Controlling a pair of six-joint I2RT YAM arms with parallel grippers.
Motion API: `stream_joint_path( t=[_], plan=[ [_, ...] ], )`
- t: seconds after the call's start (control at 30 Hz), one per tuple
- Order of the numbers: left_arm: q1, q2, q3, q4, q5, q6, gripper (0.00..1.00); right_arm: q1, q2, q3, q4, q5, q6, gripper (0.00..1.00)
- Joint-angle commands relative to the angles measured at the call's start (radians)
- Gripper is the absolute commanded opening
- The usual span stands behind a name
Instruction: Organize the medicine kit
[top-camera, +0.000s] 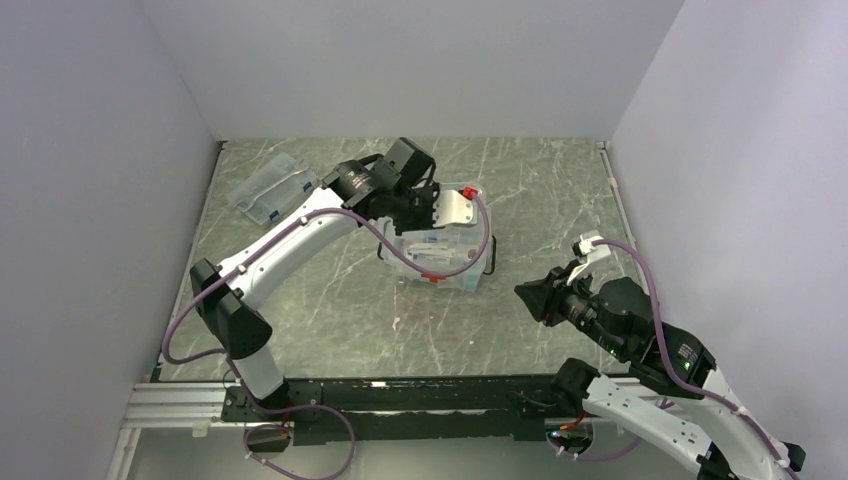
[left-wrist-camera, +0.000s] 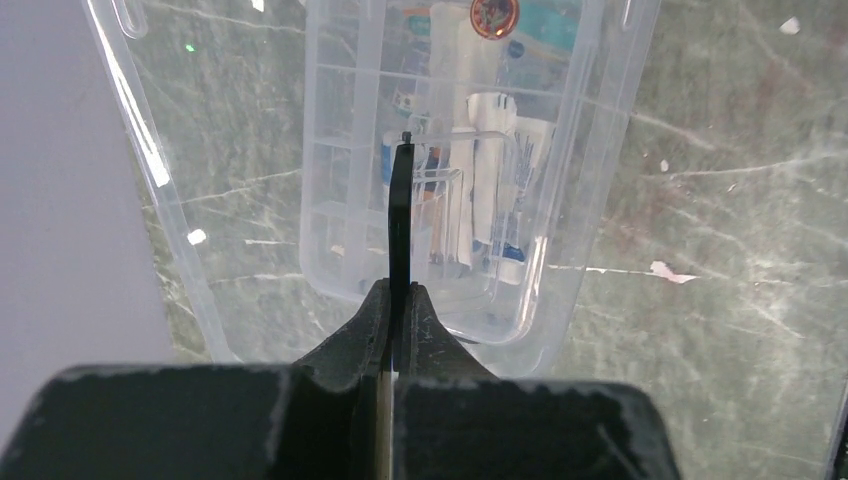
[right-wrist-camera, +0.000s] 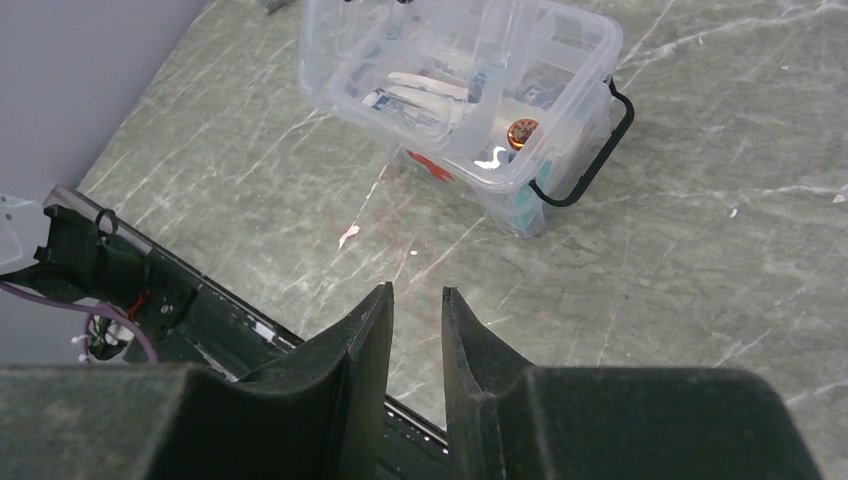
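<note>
The kit sits mid-tabletop, a little right of centre. Its red cross faces the near edge and its dark handle is on the right end. Packets and tubes lie inside, some in small compartments. The clear lid is off the tub and hangs tilted over it, overlapping the opening without being seated.

The risk, as I judge it, is in that lid. It appears to be held by one thin edge only, so it could pivot or slip out and drop onto the contents. If lowered crooked, it could catch the rim and shove the light tub across the smooth tabletop. The clear plastic also makes its edges hard to line up with the rim.

The left fingers are clenched tight above the tub, apparently pinching the lid's left edge. A thin dark strip runs out from between them, and I cannot tell what it is.

The right fingers stand slightly parted with nothing between them. They hover over bare tabletop to the near right, well apart from the kit and pointed toward it.

A flat clear case lies far left, apart from everything.
</note>
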Motion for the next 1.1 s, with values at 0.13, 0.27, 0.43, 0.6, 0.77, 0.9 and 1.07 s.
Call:
stream_joint_path(
  t=[0.13, 0.27, 0.43, 0.6, 0.77, 0.9, 1.07],
  plan=[
    [-0.003, 0.078, 0.033, 0.006, -0.037, 0.094, 0.0, 0.002, -0.013, 0.011, 0.021, -0.016, 0.025, 0.27],
    [-0.012, 0.113, 0.047, 0.025, -0.078, 0.101, 0.0, 0.002, -0.021, 0.005, 0.019, -0.015, 0.03, 0.27],
    [-0.03, 0.144, 0.075, 0.049, -0.122, 0.114, 0.0, 0.003, -0.027, -0.012, 0.029, -0.02, 0.034, 0.27],
    [-0.068, 0.183, 0.104, 0.084, -0.182, 0.128, 0.0, 0.002, -0.035, -0.027, 0.034, -0.02, 0.036, 0.27],
    [-0.095, 0.215, 0.12, 0.095, -0.183, 0.134, 0.0, 0.002, -0.047, -0.033, 0.028, -0.016, 0.036, 0.27],
    [-0.104, 0.236, 0.121, 0.085, -0.183, 0.128, 0.0, 0.002, -0.063, -0.036, 0.019, -0.011, 0.037, 0.27],
    [-0.105, 0.25, 0.104, 0.08, -0.23, 0.125, 0.0, 0.002, -0.073, -0.047, 0.02, -0.011, 0.039, 0.27]
  ],
)
